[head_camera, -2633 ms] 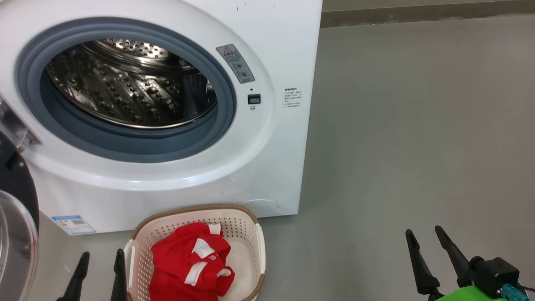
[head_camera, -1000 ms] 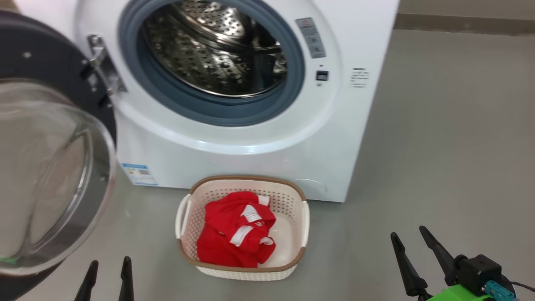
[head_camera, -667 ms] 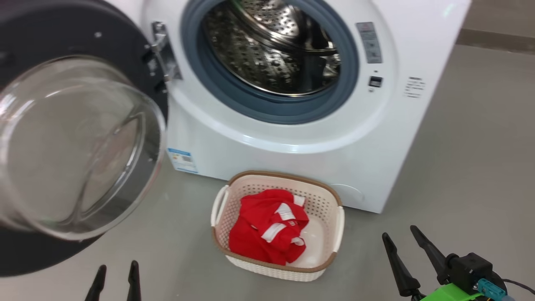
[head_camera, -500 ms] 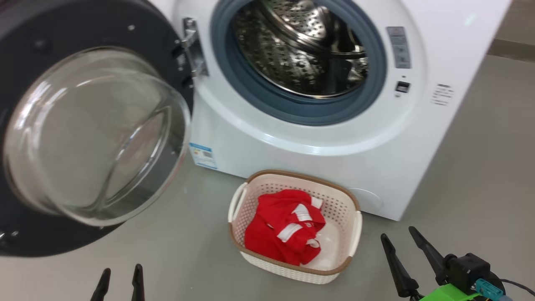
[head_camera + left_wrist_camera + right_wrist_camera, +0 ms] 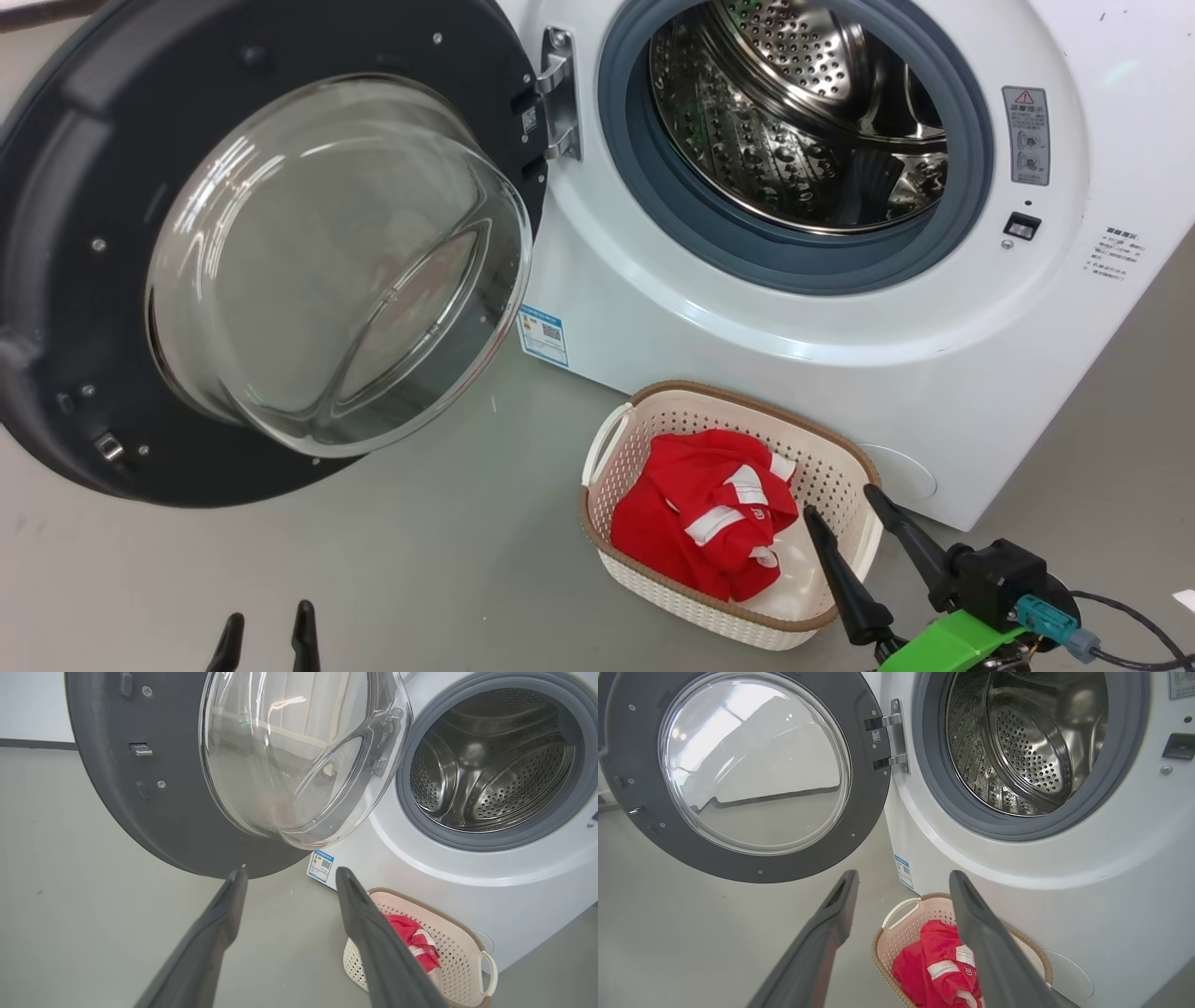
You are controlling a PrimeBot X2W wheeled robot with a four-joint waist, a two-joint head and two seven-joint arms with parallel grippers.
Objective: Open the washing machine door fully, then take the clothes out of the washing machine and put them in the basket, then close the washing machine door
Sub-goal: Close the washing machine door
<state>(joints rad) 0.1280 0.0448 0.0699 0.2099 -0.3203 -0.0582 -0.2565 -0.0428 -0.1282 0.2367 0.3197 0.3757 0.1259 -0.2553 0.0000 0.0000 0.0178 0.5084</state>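
Note:
The washing machine (image 5: 840,355) (image 5: 467,872) (image 5: 1064,868) stands with its steel drum (image 5: 803,121) bare of laundry. Its door (image 5: 103,280) (image 5: 117,788) (image 5: 868,798) hangs wide open to the left on a metal hinge (image 5: 558,93), glass bowl (image 5: 336,271) bulging toward me. On the floor before the machine sits the basket (image 5: 653,579) (image 5: 472,947) (image 5: 901,914) holding the red clothes (image 5: 700,523) (image 5: 416,942) (image 5: 934,966). My right gripper (image 5: 848,513) (image 5: 903,879) is open in the air, well above the level of the basket. Well above the floor, my left gripper (image 5: 266,621) (image 5: 289,873) is open and holds nothing.
Grey floor (image 5: 327,560) stretches in front of the machine and under the open door. A blue label (image 5: 543,334) marks the machine's lower left corner, and the door latch socket (image 5: 1021,225) sits right of the opening. A cable (image 5: 1120,616) trails from my right wrist.
The head camera has swung left and pulled back, bringing the whole open door into view. My right gripper now overlaps the basket's right rim in the head view. Clothes and basket stay put.

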